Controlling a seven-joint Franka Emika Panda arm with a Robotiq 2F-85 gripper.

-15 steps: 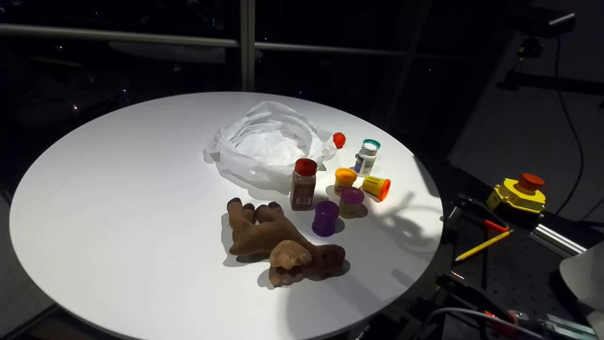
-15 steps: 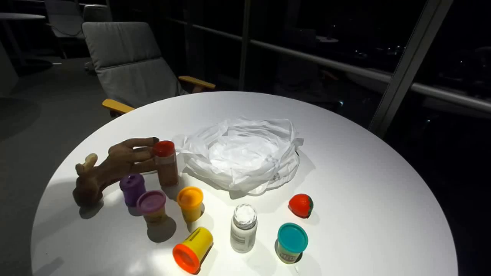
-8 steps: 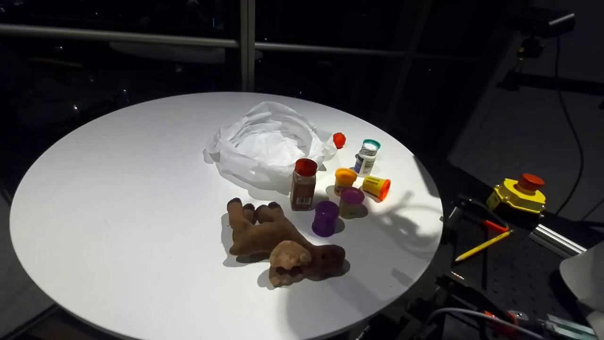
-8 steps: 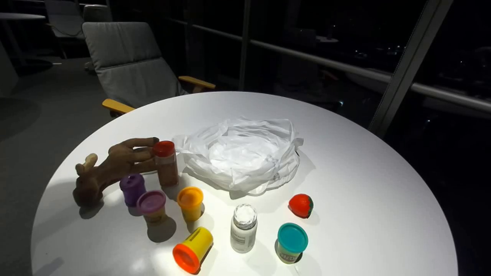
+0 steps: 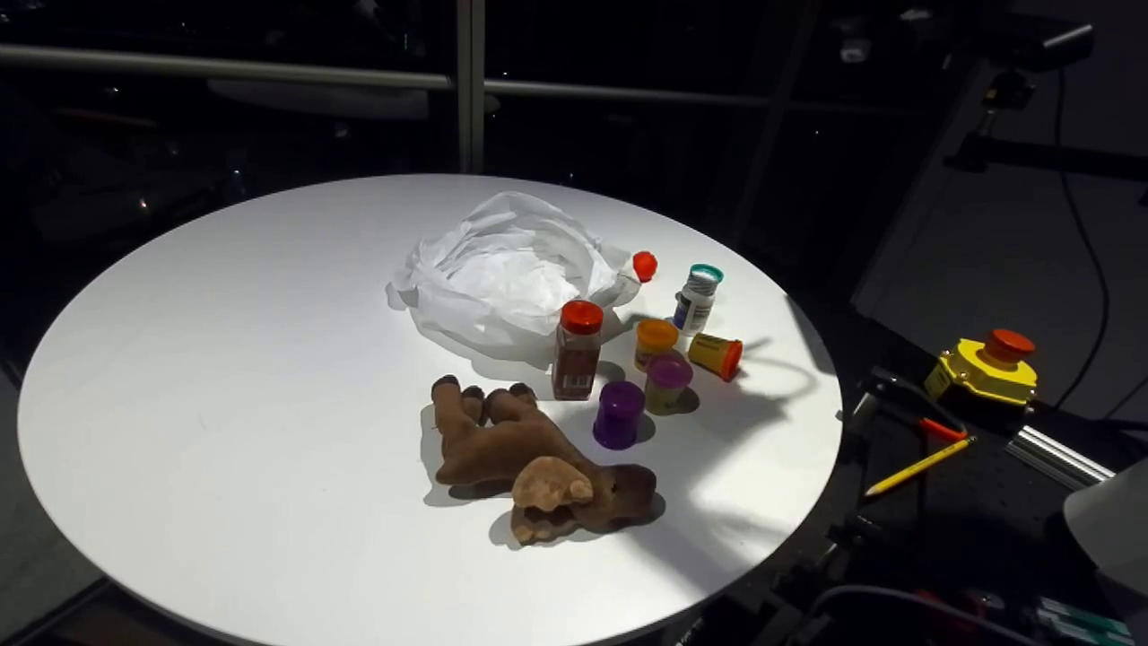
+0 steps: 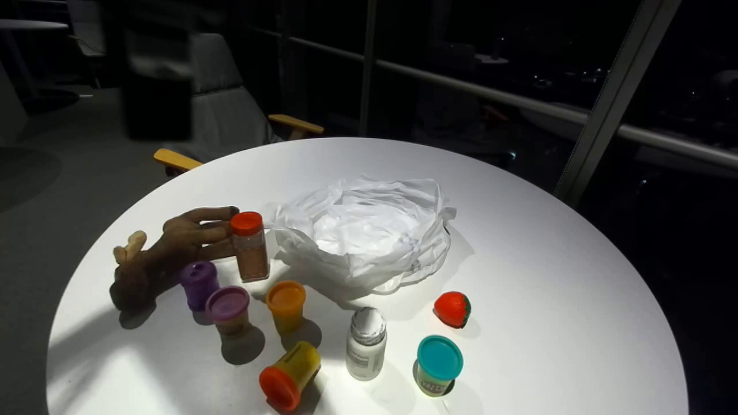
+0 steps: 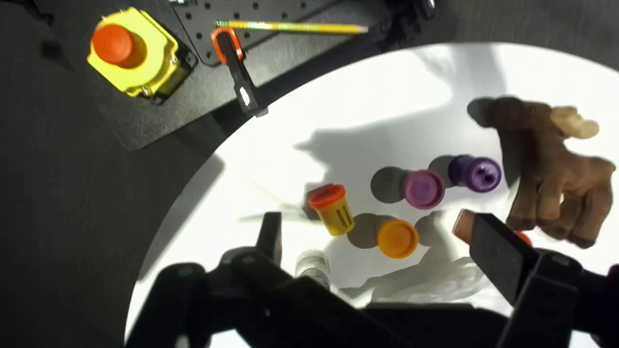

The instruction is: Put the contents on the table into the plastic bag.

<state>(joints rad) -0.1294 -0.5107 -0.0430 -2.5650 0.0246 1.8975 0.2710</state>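
Very dark around, with strong light only in the middle. In both exterior views, at the back, black window glass (image 6: 490, 29) with small points of light (image 5: 143, 205), divided by an upright metal post (image 5: 471, 99) and a horizontal rail (image 5: 224, 67). In an exterior view, a grey padded chair (image 6: 233, 118), partly hidden, with wooden armrests (image 6: 176, 159); farther behind, part of a table (image 6: 34, 25), one more chair (image 6: 83, 29) and dark grey floor (image 6: 86, 144). At the right in an exterior view, poorly lit, a grey surface, probably a wall (image 5: 995, 260).
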